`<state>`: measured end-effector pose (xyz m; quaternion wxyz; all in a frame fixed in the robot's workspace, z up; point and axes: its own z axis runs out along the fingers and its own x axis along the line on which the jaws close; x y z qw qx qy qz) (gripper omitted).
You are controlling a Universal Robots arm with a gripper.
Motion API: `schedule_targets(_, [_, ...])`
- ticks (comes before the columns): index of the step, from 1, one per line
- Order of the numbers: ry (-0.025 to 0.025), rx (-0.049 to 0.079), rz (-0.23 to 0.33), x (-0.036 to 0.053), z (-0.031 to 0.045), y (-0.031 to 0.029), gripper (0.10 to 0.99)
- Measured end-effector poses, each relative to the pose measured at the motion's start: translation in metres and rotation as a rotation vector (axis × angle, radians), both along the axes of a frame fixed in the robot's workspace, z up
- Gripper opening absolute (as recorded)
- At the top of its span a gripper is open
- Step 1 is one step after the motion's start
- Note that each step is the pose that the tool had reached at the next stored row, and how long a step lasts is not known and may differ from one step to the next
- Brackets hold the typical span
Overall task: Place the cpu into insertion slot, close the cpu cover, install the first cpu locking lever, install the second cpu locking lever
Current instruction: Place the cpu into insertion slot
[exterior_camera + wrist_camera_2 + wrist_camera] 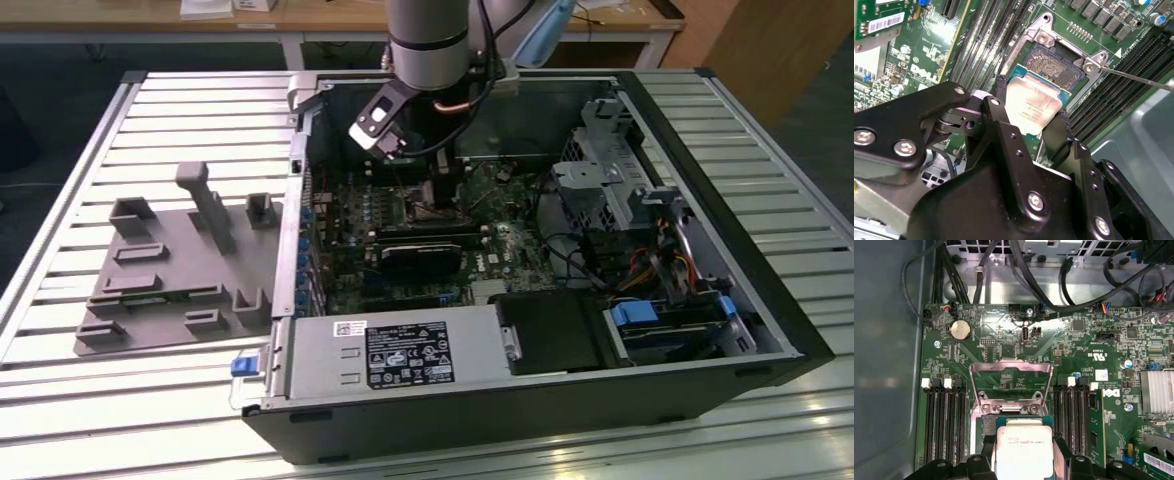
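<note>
second wrist view: gripper (1033, 101) tight on the cpu (1030, 111), aslant over the insertion slot (1058, 62)

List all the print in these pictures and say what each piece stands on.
Little can be quoted with confidence.
the cpu: grey print on its metal top, too small to read.
black label on the power supply: print and signs, too small.
white sticker on a green card: barcode and characters, blurred.
motherboard: white markings, "DELL" legible, most others too small.

Glare streaks the slatted table (627, 455); case (534, 425) interior dim.
</note>
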<state>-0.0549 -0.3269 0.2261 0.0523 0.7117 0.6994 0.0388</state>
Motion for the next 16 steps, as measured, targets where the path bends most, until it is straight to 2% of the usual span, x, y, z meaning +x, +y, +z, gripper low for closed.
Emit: schedule_targets(16, [0.0000, 0.000, -0.016, -0.0033, -0.0136, 0.0049, 0.537])
